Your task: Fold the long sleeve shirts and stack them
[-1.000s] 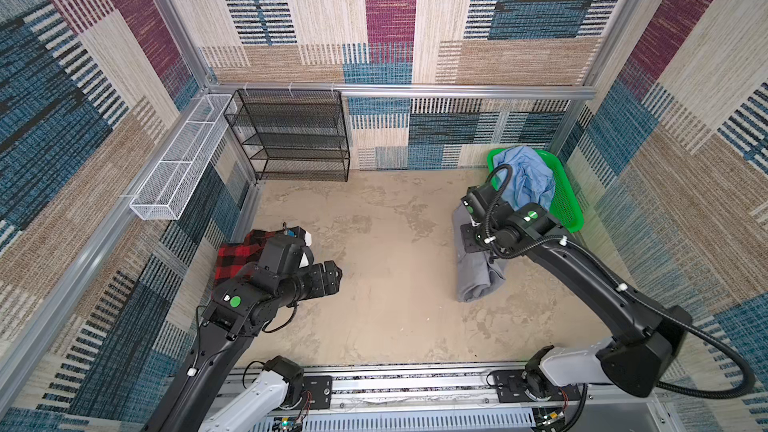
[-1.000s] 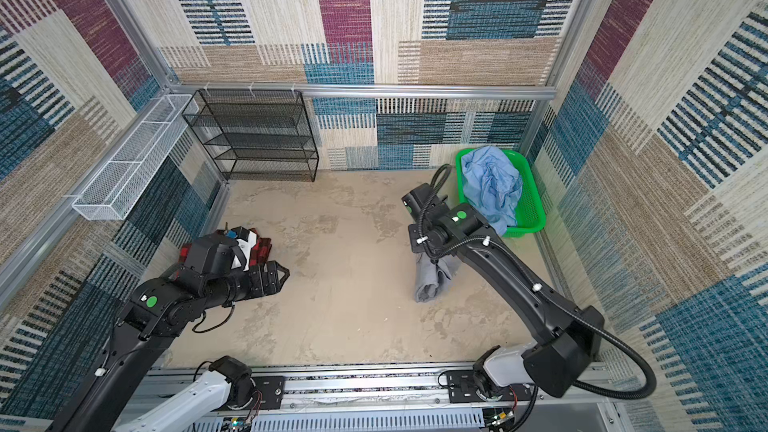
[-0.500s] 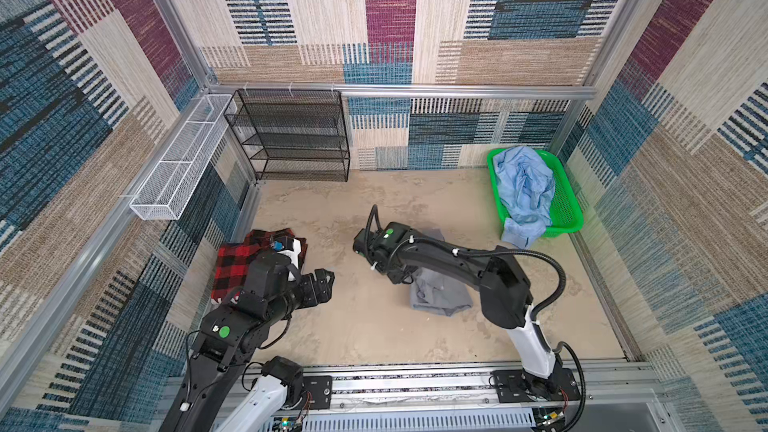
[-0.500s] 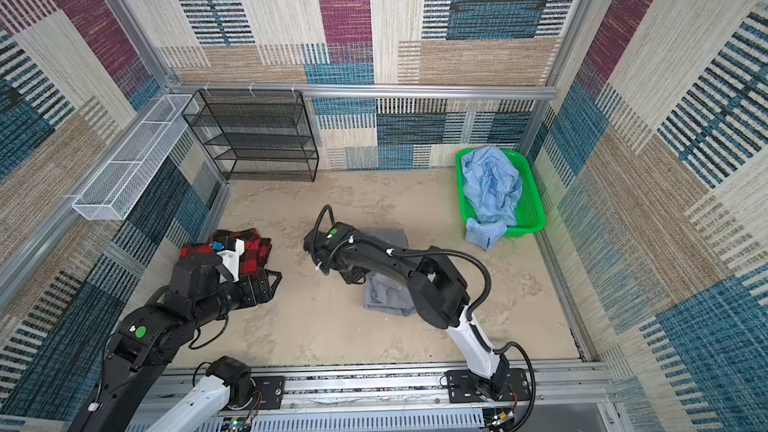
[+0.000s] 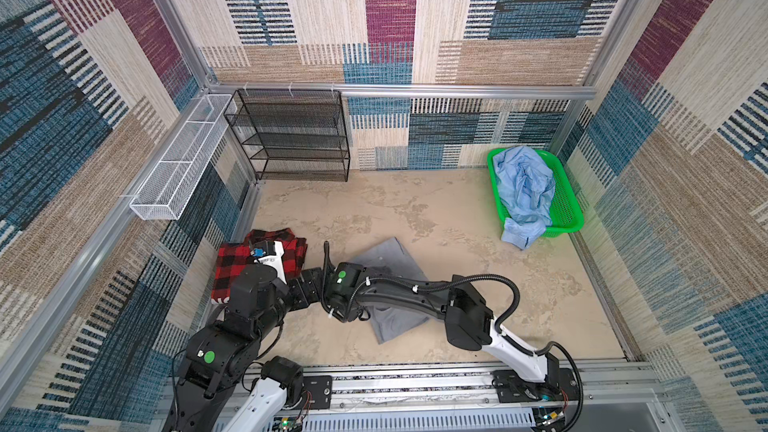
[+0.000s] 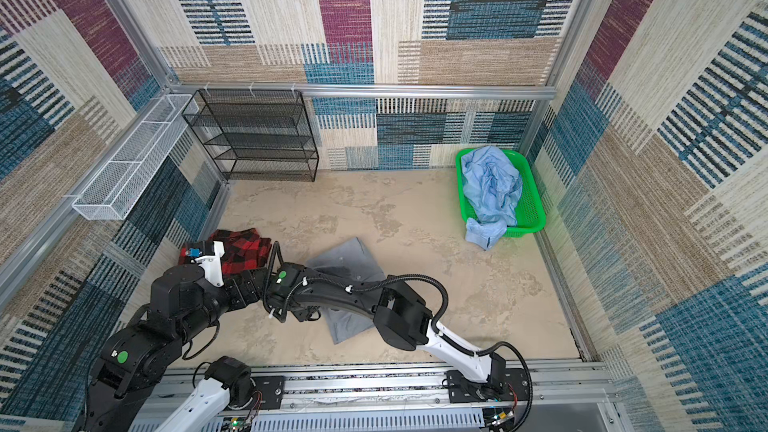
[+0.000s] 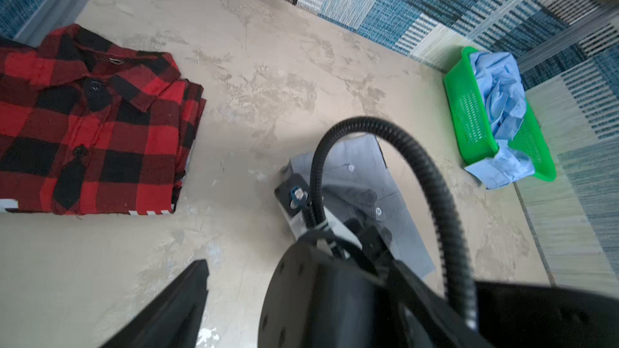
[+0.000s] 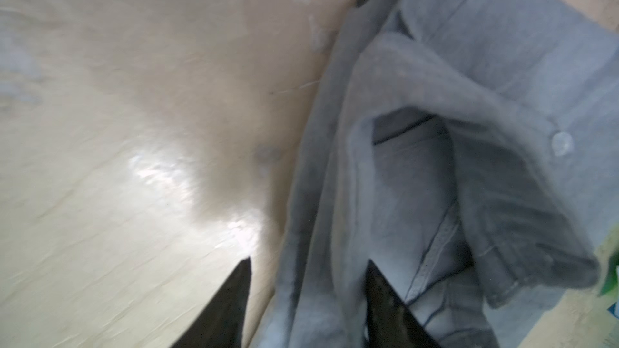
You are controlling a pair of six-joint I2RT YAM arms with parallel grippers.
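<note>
While the grey shirt (image 5: 390, 268) lies in a folded rectangle on the table (image 5: 415, 209), mid-way across and near the front, it is only a short gap from the red-and-black plaid shirt (image 5: 237, 259). The plaid shirt sits folded, collar up, at the front left. The step in hand looks like placing the grey one; putting it onto the plaid has not yet been done.

The light blue shirt (image 5: 525, 189) is crumpled in the green basket (image 5: 567, 209) at the back right, one end spilling over the rim onto the table, so its fold has not begun.

The right arm reaches across the middle, forearm low over the grey shirt and wrist above its front-left part. In the wrist view the right gripper (image 8: 308, 261) has its fingers parted, with the shirt's edge running between them. The picture is blurred, so whether a pad touches the cloth I cannot say, but nothing looks pinched.

The left arm is bent at the elbow with its wrist above the plaid's near edge. The left gripper (image 5: 309, 290) is spread and empty, pointing toward the right wrist and just beside it.

Next the grey bundle needs a hold deep enough to catch all its layers — otherwise the fold may open in the carry. The two wrists are crowded, so the left one probably needs to give way.
</note>
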